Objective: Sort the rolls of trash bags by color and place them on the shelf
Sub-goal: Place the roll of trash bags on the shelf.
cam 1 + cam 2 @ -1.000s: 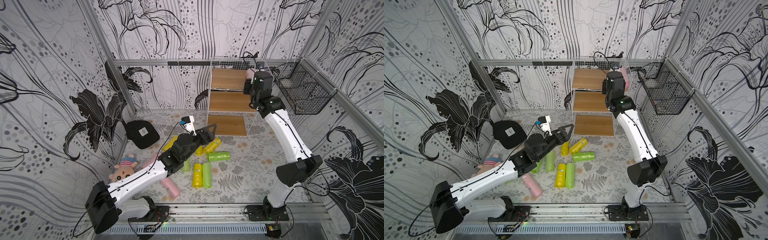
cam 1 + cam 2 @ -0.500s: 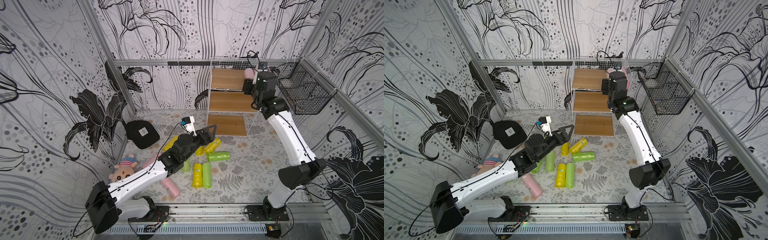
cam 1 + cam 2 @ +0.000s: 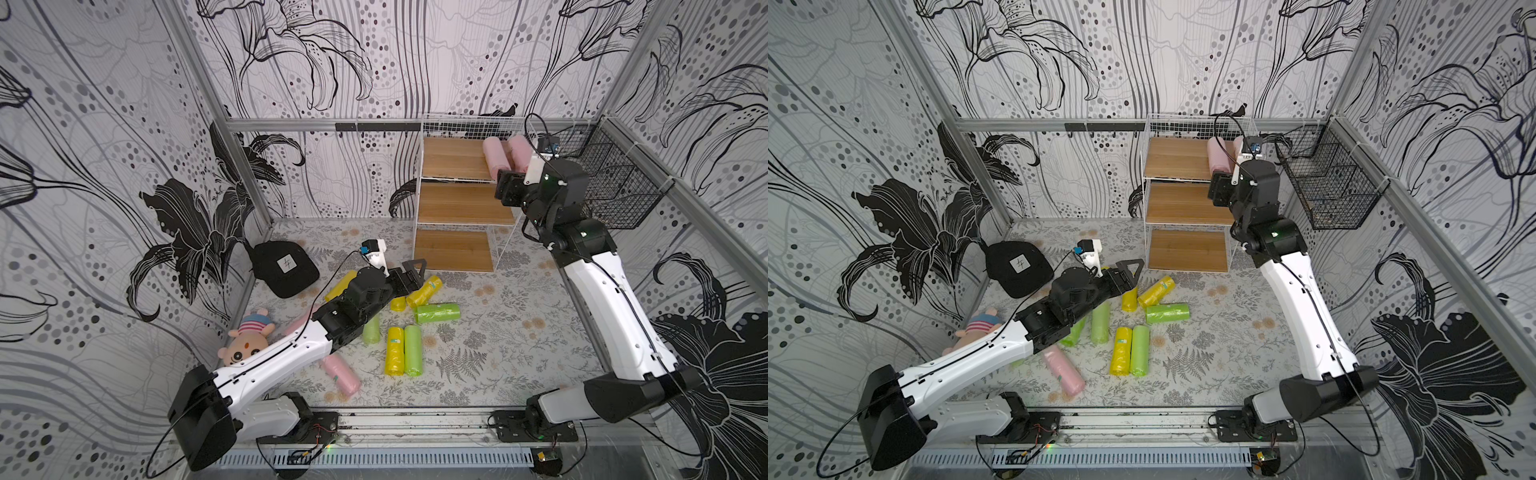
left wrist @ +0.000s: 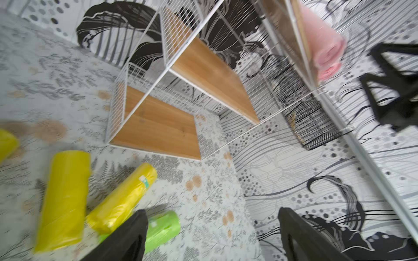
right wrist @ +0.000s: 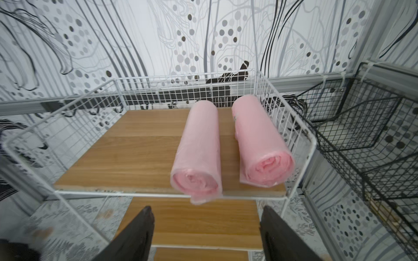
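Note:
The shelf [image 3: 457,203] stands at the back wall. Two pink rolls of trash bags [image 5: 199,149] [image 5: 260,140] lie side by side on the right of its top board [image 5: 135,146]. My right gripper [image 5: 205,211] hangs open and empty just in front of them, also seen in a top view [image 3: 505,189]. Yellow [image 3: 424,291], green [image 3: 437,313] and pink [image 3: 341,374] rolls are scattered on the floor. My left gripper [image 4: 211,212] is open and empty, held well above the rolls.
A black wire basket [image 3: 615,183] hangs on the right wall beside the shelf. A black cap [image 3: 284,268] and a striped plush doll [image 3: 247,338] lie at the left wall. My left arm covers part of a pink roll [image 3: 297,324].
My right gripper has opened, let go of a pink roll on the top tier next to the other one, and drawn back from the shelf. My left arm has barely moved.

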